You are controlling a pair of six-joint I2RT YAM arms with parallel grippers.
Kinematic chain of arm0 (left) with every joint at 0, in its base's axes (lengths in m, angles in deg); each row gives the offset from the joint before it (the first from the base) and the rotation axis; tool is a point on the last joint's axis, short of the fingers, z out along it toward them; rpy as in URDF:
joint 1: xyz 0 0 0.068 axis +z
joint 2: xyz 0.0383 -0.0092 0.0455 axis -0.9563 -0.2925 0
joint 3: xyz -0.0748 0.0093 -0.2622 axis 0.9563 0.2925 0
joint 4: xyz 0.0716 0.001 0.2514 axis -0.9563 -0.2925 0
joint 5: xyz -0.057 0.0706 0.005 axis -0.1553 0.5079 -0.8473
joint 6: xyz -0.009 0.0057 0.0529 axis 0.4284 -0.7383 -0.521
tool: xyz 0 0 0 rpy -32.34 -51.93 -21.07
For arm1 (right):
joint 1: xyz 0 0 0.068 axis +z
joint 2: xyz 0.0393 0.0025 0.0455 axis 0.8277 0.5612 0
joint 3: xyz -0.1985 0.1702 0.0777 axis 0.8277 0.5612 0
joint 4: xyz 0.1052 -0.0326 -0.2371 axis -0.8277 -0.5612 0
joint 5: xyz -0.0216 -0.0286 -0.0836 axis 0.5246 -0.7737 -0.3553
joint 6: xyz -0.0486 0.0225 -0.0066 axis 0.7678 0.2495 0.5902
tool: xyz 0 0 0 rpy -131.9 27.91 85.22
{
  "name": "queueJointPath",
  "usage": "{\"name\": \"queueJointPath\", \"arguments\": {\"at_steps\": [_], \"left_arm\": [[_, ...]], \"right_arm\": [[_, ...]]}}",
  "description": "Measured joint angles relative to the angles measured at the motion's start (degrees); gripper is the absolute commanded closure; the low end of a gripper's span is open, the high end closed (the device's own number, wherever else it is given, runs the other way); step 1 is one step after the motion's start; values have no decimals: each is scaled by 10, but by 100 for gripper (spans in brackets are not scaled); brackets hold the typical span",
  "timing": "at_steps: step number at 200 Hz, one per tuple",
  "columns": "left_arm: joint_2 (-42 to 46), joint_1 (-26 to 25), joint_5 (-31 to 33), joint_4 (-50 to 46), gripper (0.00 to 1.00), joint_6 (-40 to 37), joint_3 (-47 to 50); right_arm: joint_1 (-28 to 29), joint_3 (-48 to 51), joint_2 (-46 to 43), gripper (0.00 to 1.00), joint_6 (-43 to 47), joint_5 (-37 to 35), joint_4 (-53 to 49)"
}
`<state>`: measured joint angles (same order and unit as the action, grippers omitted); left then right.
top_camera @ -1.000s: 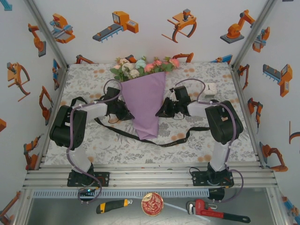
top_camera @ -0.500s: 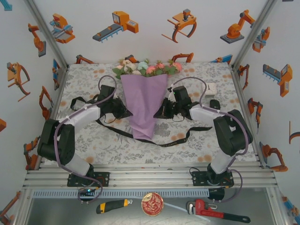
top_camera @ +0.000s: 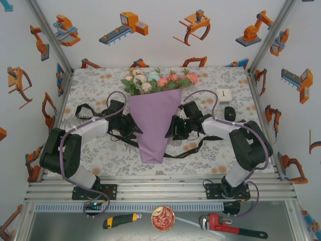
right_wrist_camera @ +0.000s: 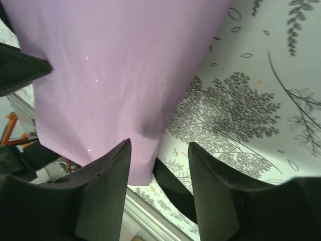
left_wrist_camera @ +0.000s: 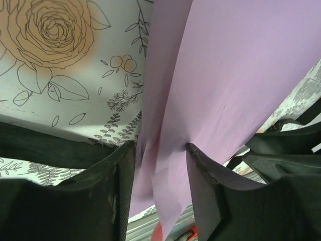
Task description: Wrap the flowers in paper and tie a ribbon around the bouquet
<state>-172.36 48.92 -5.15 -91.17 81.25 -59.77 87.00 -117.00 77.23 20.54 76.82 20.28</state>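
The bouquet lies in the middle of the table, its lilac paper rolled into a cone with the tip toward me. The pink, white and pale blue flowers stick out of the far end. My left gripper is open at the cone's left edge, and a loose fold of paper passes between the parted jaws of the left gripper. On the cone's right edge my right gripper is open too, with the paper's edge and the black ribbon below it. The ribbon runs under the cone.
A small white clock cube and a small black object sit at the back right. In front of the table's rail lie a utility knife, a round red tin and a red pipe wrench. Printed walls close in three sides.
Both grippers went from shut on the paper to open. The bouquet shifted toward the near edge, and both wrists came in along its sides.
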Motion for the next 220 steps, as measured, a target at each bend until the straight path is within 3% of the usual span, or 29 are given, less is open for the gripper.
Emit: {"name": "queueJointPath", "arguments": {"at_steps": [41,93,134,191,209,220], "left_arm": [[32,1,26,-36,37,-19,-24],[137,24,59,-84,35,-21,-24],[183,100,78,-120,35,-21,-23],[226,238,100,-166,33,-28,7],[226,269,108,-181,30,-39,8],[226,285,111,-186,28,-48,8]], "right_arm": [[-41,0,-117,41,8,-60,-65],[-157,0,-232,41,6,-179,-171],[-254,0,-193,39,-6,-274,-279],[-372,-15,-93,35,17,-297,-303],[-392,-26,-65,43,32,-294,-294],[-402,-33,-47,59,40,-286,-283]]}}
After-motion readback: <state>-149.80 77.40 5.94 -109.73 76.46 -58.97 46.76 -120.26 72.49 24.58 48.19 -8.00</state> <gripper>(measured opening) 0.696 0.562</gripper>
